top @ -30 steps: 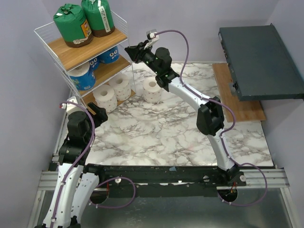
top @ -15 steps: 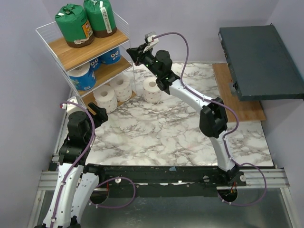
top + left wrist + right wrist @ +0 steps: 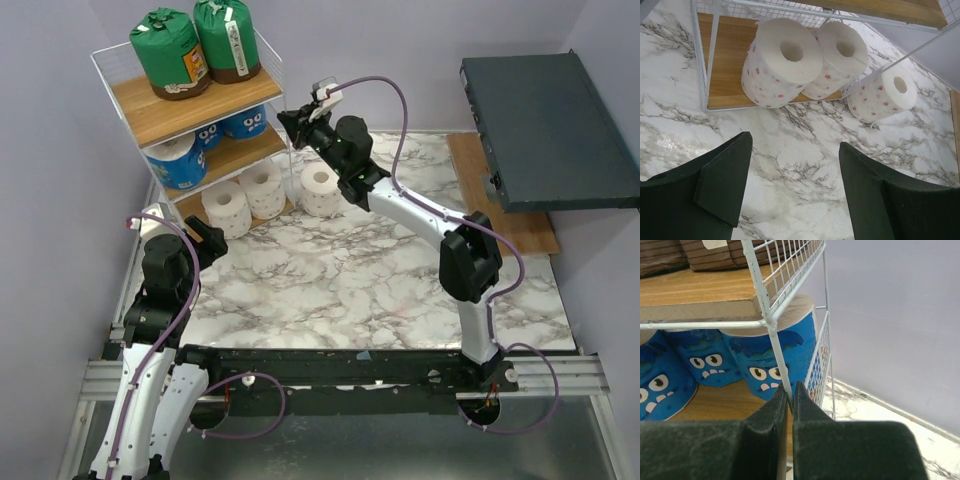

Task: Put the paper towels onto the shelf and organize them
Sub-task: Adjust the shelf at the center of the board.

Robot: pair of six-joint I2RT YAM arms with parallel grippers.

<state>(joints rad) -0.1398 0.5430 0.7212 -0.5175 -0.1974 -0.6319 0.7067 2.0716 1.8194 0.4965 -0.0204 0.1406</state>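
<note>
Since a second ago, the three-tier white wire shelf with brown wooden boards [image 3: 140, 112] has slid rightward at the far left corner of the marble table [image 3: 350, 270]. The right gripper [image 3: 791, 389] has moved with it, pinching a corner wire. Only the right wrist view shows that pinch, beside blue-printed wrapped paper towels [image 3: 772, 360]. The left wrist view shows the left gripper [image 3: 795, 170] spread wide, red-dotted white rolls [image 3: 782, 60] on the bottom board, and a lone white roll [image 3: 885, 95] on the table just outside.

Lavender walls [image 3: 400, 60] all round. White-grey marble tabletop [image 3: 350, 280]. Dark grey flat box [image 3: 545, 130] at 2 o'clock over a wooden board [image 3: 520, 235]. Aluminium rail [image 3: 100, 380] at 6.
</note>
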